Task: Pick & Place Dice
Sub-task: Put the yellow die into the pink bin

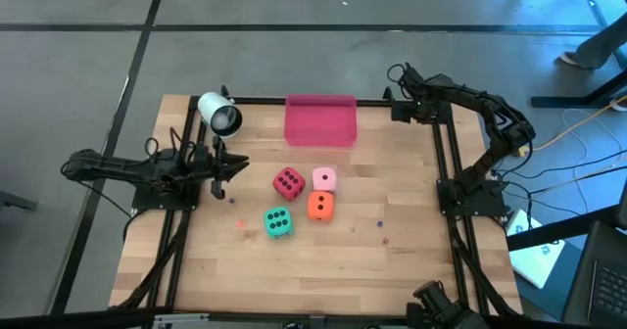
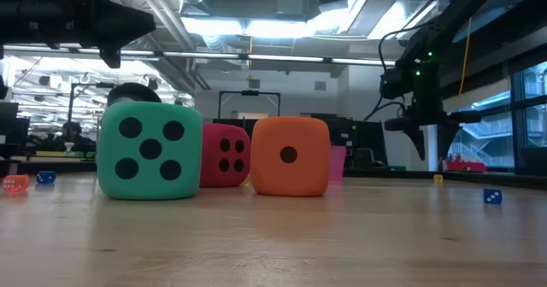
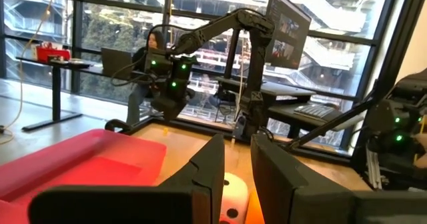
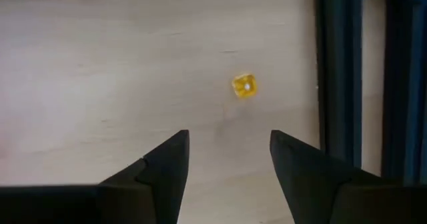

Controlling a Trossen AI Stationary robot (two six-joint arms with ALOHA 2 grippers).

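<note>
Four dice sit on the wooden table's middle: red [image 1: 288, 182], light pink [image 1: 324, 179], orange [image 1: 319, 206] and green [image 1: 278, 222]. In the low view the green die [image 2: 149, 150], the red die [image 2: 224, 155] and the orange die [image 2: 289, 156] rest on their bottom faces; the pink die is hidden behind the orange one. My left gripper [image 1: 242, 164] hovers left of the red die, pointing toward the table's right, open by a narrow gap [image 3: 237, 141] and empty. My right gripper [image 1: 394, 104] hangs over the far right corner, pointing down, open [image 4: 229, 136] and empty.
A pink rectangular tray [image 1: 319, 120] stands at the far middle. A white cylinder [image 1: 219, 114] lies at the far left. Tiny dice are scattered about: a yellow one [image 4: 244, 86] below my right gripper, a blue one [image 2: 493, 196] to the right. A black frame [image 1: 446, 143] runs along the table's sides.
</note>
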